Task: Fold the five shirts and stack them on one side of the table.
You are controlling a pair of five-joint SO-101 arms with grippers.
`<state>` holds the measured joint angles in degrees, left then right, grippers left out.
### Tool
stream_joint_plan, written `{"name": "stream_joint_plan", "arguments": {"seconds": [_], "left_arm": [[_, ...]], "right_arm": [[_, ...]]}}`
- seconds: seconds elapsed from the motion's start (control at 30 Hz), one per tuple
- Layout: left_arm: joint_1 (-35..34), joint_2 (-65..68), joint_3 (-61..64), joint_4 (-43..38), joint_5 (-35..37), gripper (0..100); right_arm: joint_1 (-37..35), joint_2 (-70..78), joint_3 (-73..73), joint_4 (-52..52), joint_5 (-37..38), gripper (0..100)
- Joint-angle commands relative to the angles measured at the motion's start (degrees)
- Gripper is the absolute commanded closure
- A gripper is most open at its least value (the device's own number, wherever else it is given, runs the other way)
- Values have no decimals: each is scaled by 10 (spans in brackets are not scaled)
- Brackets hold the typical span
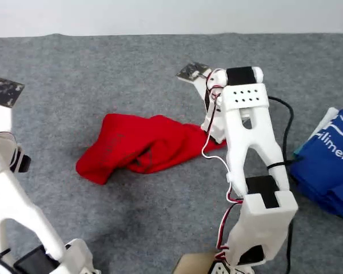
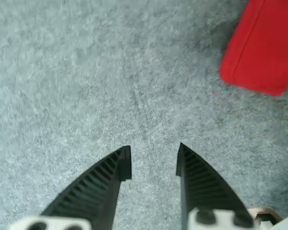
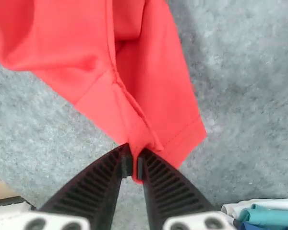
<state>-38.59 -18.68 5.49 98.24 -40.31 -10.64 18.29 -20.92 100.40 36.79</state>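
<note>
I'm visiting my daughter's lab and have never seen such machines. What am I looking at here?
These are two small white robot arms at a table covered in grey cloth. One picture looks down from a fixed camera; the other two come from cameras on each arm's wrist, showing its black jaws. A crumpled red shirt lies mid-table; folded shirts are stacked at one side. The right arm has its jaws shut on the red shirt's edge. The left arm has open jaws over bare cloth, holding nothing.
</note>
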Motion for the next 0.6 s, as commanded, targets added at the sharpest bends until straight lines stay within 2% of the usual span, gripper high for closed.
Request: {"name": "stream_joint_plan", "arguments": {"seconds": [0.0,0.07,0.2,0.27,0.57], "left_arm": [[27,-21,-39,18,5,834],[49,-21,-40,21,5,832],[98,-21,-43,22,4,776],[124,-21,-52,22,5,767],[341,18,-24,20,111,765]], "right_arm": [[3,-48,-8,23,4,978],[-1,-68,-9,26,0,918],[-1,-147,8,25,-40,679],[-1,-185,17,25,-40,599],[14,-333,87,25,-41,653]]}}
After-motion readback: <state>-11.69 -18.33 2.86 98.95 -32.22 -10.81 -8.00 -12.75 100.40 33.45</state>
